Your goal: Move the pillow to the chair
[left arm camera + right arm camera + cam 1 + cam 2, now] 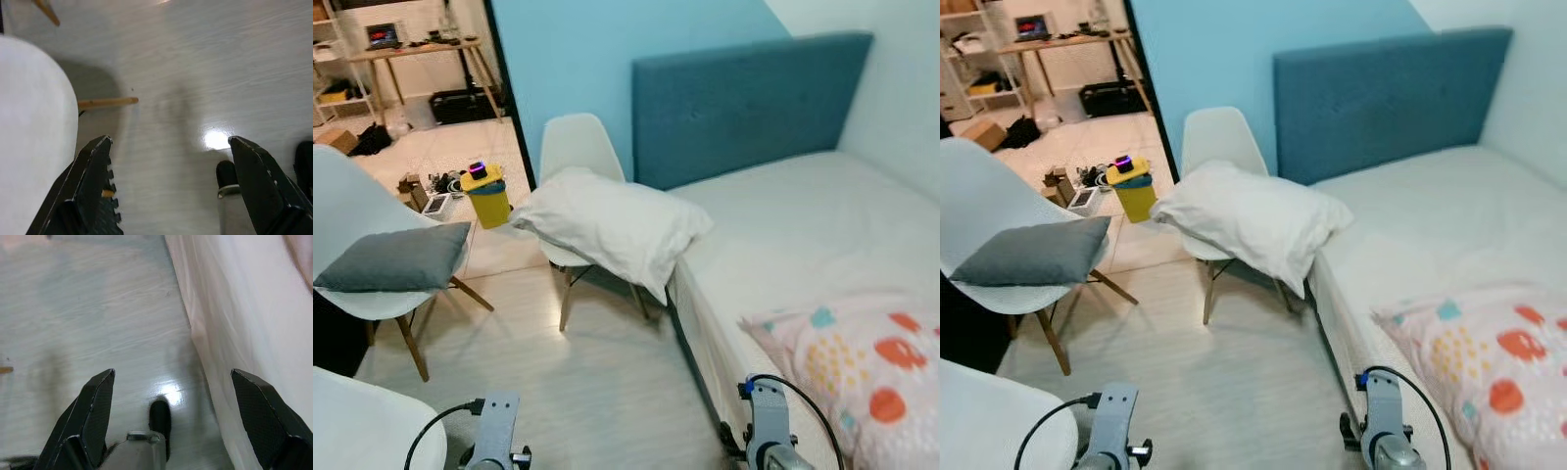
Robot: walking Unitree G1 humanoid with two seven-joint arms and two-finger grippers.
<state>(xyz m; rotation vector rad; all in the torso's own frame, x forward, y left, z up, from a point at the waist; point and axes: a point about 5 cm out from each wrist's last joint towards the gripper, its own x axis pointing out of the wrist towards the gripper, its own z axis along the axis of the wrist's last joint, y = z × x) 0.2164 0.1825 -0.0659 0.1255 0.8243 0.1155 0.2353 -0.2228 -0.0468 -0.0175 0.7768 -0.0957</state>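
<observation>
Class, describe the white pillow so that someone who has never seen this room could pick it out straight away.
Start at the bed with the blue headboard. At its near corner, beside the headboard, stands a white chair, and the white pillow lies across that chair's seat, one end touching the mattress edge. It is plain white, unlike the grey cushion on the other chair and the spotted pillow on the bed.

Looked like a bedroom in a home. Held a bed with a white sheet and a padded teal headboard against pale blue walls. Had a white pillow slumped across a white shell chair with wooden legs, and a patterned pillow on the mattress. Kept a grey cushion on a second chair. Opened through a doorway onto a tiled room with a wooden desk, shelving and a yellow bin. Floored in pale wood-look boards.
</observation>
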